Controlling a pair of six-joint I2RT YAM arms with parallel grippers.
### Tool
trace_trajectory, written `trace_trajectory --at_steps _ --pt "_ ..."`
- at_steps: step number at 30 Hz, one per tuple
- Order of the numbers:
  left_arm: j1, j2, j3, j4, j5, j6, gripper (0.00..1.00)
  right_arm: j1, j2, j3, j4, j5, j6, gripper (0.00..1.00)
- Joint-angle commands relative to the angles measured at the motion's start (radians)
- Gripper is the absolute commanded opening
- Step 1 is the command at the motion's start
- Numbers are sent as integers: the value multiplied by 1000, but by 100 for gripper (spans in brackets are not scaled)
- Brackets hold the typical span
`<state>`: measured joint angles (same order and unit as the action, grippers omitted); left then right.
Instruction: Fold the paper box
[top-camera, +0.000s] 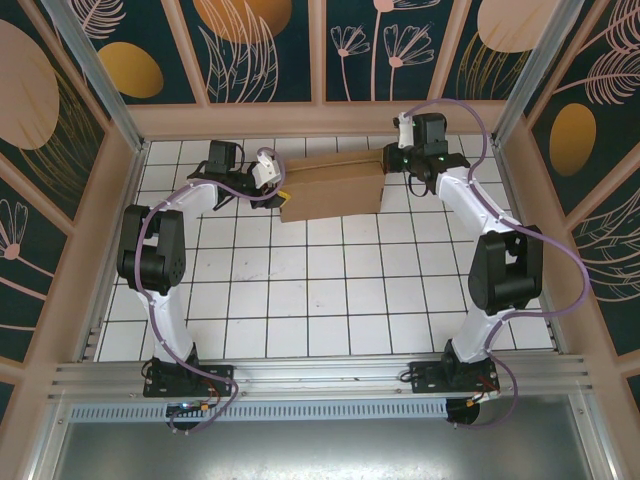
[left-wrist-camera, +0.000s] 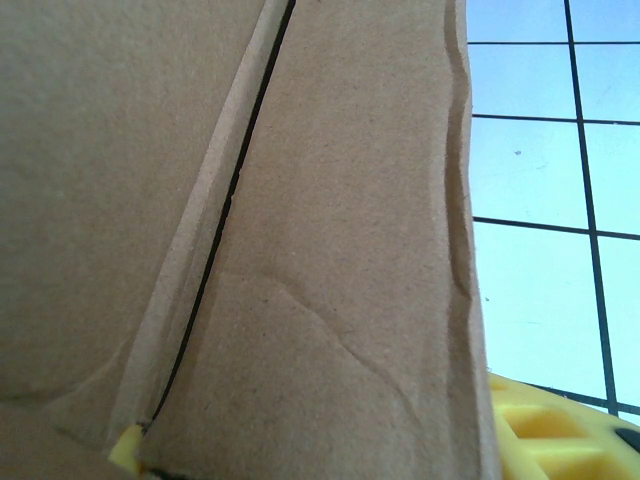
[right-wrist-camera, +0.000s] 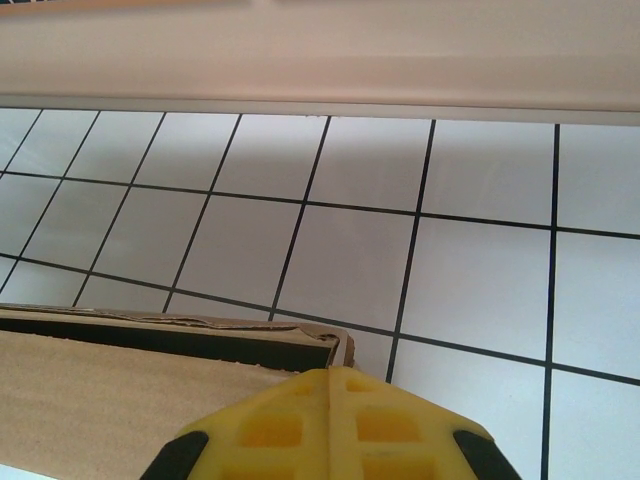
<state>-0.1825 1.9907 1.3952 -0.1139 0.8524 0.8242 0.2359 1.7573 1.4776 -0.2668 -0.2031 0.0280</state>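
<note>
The paper box (top-camera: 332, 186) is a brown cardboard mailer standing up at the back middle of the tiled table. My left gripper (top-camera: 279, 191) is at its left end. In the left wrist view the cardboard (left-wrist-camera: 330, 300) spans the gap between my yellow fingers (left-wrist-camera: 560, 430), which hold it. My right gripper (top-camera: 391, 160) is at the box's right end. In the right wrist view its fingers (right-wrist-camera: 290, 425) are pressed together with nothing between them. Their tips rest at the box's corner (right-wrist-camera: 335, 345), above a dark slot along the box edge.
The white tiled table (top-camera: 320, 300) stretches from the box toward the arm bases. The back wall's wooden ledge (top-camera: 320, 120) runs close behind the box. Side walls (top-camera: 115, 230) bound the table left and right.
</note>
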Motion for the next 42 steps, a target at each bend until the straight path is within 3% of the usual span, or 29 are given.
trace_trajectory --at_steps 1,10,15,20,26,29,34,39,42 --pt "-3 29 12 -55 17 6 46 -5 7 2 -14 -13 -18 0" --pt "-5 33 21 -82 17 15 46 -7 -43 -47 34 5 -9 4" --pt "-4 31 21 -90 19 24 46 -14 -79 -68 88 21 1 17" --pt "-4 29 19 -92 20 28 46 -13 -70 -53 93 14 4 37" --pt "-4 32 25 -98 22 29 46 -14 -47 -35 99 7 10 47" --pt "-5 37 34 -112 19 32 46 -12 -57 -58 106 7 7 46" --pt "-5 40 41 -124 17 33 46 -14 -78 -98 96 2 -27 32" --pt "-4 48 53 -133 16 33 46 -14 -57 -84 66 -12 -31 30" --pt "-4 47 52 -136 16 33 46 -14 -43 -69 60 -13 -28 22"
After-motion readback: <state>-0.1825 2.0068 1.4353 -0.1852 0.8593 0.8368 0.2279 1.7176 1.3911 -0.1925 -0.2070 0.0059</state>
